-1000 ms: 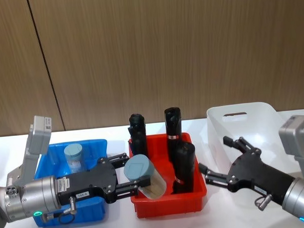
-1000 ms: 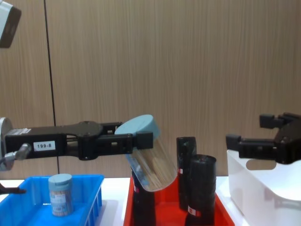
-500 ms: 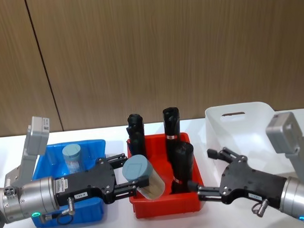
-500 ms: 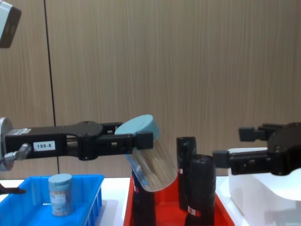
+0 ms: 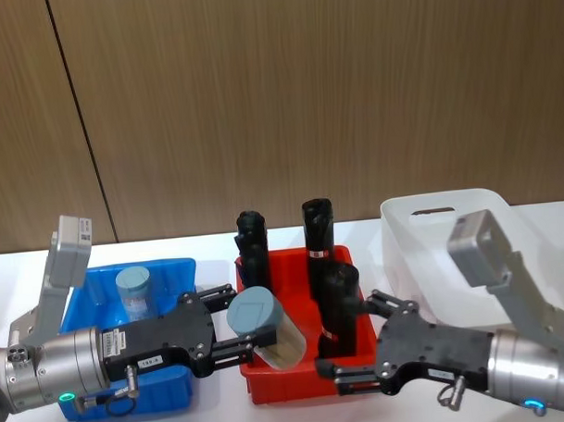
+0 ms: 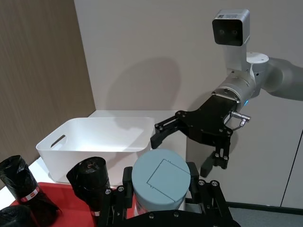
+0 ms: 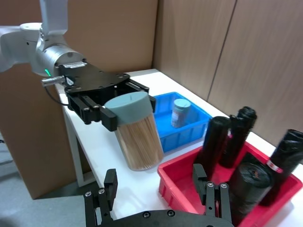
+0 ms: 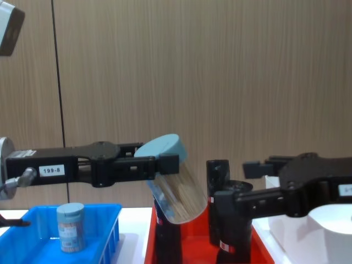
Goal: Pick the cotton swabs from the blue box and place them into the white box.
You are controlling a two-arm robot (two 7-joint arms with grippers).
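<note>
My left gripper point(image 5: 250, 325) is shut on a cotton swabs jar point(image 5: 268, 330) with a pale blue-grey lid, held tilted above the front left of the red tray point(image 5: 297, 384). From the side the jar point(image 8: 177, 193) hangs clear of the tray. My right gripper point(image 5: 356, 338) is open, just right of the jar, in front of the black rolls. A second cotton swabs jar point(image 5: 135, 288) stands upright in the blue box point(image 5: 165, 265). The white box point(image 5: 408, 239) sits at the far right, partly behind my right arm.
Four tall black rolls point(image 5: 317, 237) stand in the red tray between the two boxes. The nearest roll point(image 8: 234, 220) is close under my right gripper point(image 8: 235, 180). A wooden wall closes the back.
My right gripper has swung left from in front of the white box to a spot over the red tray, close to the held jar. The left gripper and its jar have held still.
</note>
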